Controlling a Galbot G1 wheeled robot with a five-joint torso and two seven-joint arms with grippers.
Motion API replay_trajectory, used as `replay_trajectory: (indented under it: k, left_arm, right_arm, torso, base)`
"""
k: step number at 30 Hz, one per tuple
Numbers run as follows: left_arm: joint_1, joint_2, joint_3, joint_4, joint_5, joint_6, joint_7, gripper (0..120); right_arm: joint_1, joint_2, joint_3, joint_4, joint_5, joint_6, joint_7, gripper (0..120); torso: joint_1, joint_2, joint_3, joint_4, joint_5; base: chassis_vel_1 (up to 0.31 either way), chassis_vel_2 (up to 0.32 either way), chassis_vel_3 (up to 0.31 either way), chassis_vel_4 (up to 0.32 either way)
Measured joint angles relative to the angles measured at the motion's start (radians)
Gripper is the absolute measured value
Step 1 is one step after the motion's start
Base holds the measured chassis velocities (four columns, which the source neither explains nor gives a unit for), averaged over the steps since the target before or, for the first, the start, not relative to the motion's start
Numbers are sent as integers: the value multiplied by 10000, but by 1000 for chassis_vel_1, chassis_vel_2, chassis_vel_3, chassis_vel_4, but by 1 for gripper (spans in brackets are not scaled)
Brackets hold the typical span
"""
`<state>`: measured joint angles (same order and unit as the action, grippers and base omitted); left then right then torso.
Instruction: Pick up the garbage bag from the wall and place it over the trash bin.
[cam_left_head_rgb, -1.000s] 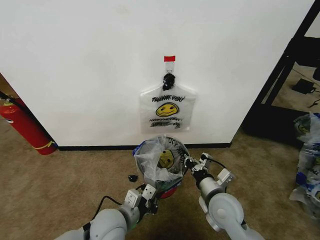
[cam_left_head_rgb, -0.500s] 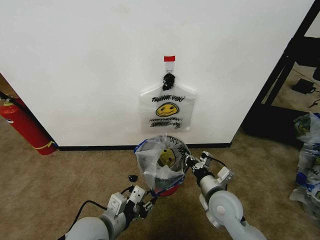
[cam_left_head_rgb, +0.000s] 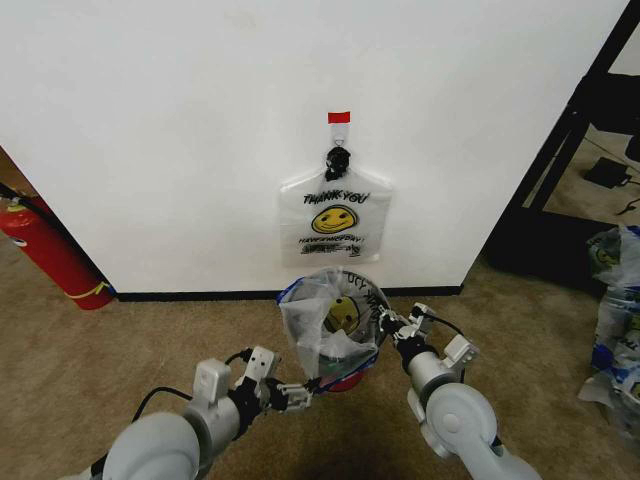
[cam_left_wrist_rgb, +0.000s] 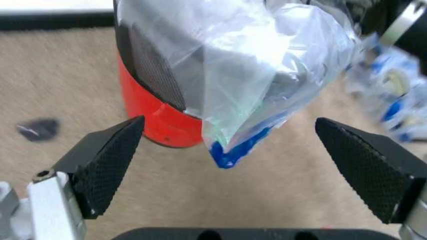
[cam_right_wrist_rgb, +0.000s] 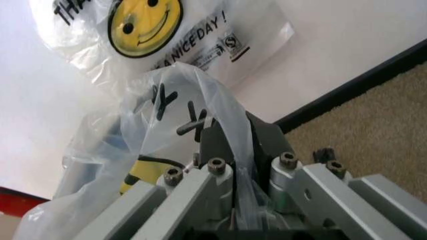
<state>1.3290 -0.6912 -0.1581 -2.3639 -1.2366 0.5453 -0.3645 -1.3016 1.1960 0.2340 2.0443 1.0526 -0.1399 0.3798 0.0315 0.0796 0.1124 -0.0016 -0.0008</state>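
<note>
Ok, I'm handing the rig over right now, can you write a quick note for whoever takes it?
Left gripper: open, by the bin's near side, the bag's blue rim corner hanging between its fingers, not gripped.
Right gripper: shut on the garbage bag at the bin's right rim.
Trash bin: on the carpet below the wall; the bag drapes over its mouth.
A second printed bag hangs on the hook.
Left: seat the rim all round, release.

Tan carpet (cam_left_head_rgb: 150, 340) covers the floor up to the black baseboard of the white wall (cam_left_head_rgb: 180, 120) at the far side. The trash bin (cam_left_head_rgb: 345, 378) stands on it near the middle, with a small dark scrap (cam_left_wrist_rgb: 37, 128) lying on the carpet just to its left. A red fire extinguisher (cam_left_head_rgb: 50, 255) rests at the far left, and bulging clear bags (cam_left_head_rgb: 615, 320) sit at the right edge.
</note>
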Motion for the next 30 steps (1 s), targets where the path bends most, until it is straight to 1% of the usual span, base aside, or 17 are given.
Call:
replay_trajectory:
  k: [3,4,8,12,14,15,17,18,19,21,22,24,25,27,28,29,30]
  left_arm:
    - [114,-163,-163,407,-254,-147,275,98]
    - [116,-187,-161,478,-233,-177,319,98]
    - [-155,-396,88,1329,8,-636,779,98]
    - [-313,-423,215,1633,103,-847,1195,99]
    - [-357,-388,304,1823,337,-955,1629,94]
    - [-354,-376,319,1837,413,-1006,1774,90]
    - [-341,-365,321,1835,463,-1055,1906,88]
    - [-325,-353,320,1824,486,-1086,2007,82]
    - [-302,-338,319,1791,501,-1110,2118,82]
    - [-241,-285,311,1665,531,-1197,2384,70]
    - [-225,-274,310,1620,554,-1235,2464,67]
    - [-216,-276,316,1567,596,-1367,2566,57]
    - [-216,-276,316,1567,596,-1367,2566,57]
    - [-255,-325,358,1566,615,-1500,2581,49]
    - [-271,-337,372,1576,616,-1520,2582,47]
    - [-310,-369,396,1611,619,-1559,2576,41]
    - [-323,-384,408,1636,625,-1576,2566,37]
  right_arm:
    - [42,-33,2,9,23,0,8,2]
    - [42,-37,2,10,26,0,6,2]
    - [9,-56,12,61,76,-6,-21,2]
    - [-17,-64,52,67,87,-10,-23,2]
    - [-37,-104,64,34,89,-14,-23,2]
    - [-38,-119,64,17,90,-21,-23,2]
    - [-33,-125,66,9,89,-28,-23,2]
    - [-20,-130,69,-2,90,-33,-24,2]
    - [-4,-134,70,-17,90,-37,-24,2]
    - [48,-145,70,-77,90,-49,-26,2]
    - [58,-143,70,-95,89,-53,-28,2]
    - [63,-127,70,-127,81,-57,-32,2]
    - [63,-127,70,-127,81,-57,-32,2]
    - [48,-117,72,-134,69,-58,-35,2]
    - [45,-116,73,-134,64,-57,-35,2]
    - [36,-113,76,-133,58,-58,-36,2]
    - [29,-113,79,-131,57,-58,-36,2]
  torso:
    - [0,0,0,4,0]
    - [0,0,0,5,-1]
    - [0,0,0,2,-3]
    - [0,0,0,0,-1]
    - [0,0,0,0,-2]
    - [0,0,0,1,-1]
    - [0,0,0,1,0]
    - [0,0,0,0,0]
    - [0,0,0,1,-1]
    - [0,0,0,3,0]
    - [0,0,0,3,0]
    - [0,0,0,2,0]
    - [0,0,0,2,0]
    - [0,0,0,2,0]
    - [0,0,0,2,-1]
    - [0,0,0,1,-1]
    - [0,0,0,0,-1]
  base:
    - [0,0,0,0]
    - [0,0,0,0]
    - [0,0,0,0]
    - [0,0,0,0]
    - [0,0,0,0]
    - [0,0,0,0]
    - [0,0,0,0]
    - [0,0,0,0]
    - [0,0,0,0]
    - [0,0,0,0]
    - [0,0,0,0]
    - [0,0,0,0]
    - [0,0,0,0]
    - [0,0,0,0]
    - [0,0,0,0]
    - [0,0,0,0]
    - [0,0,0,0]
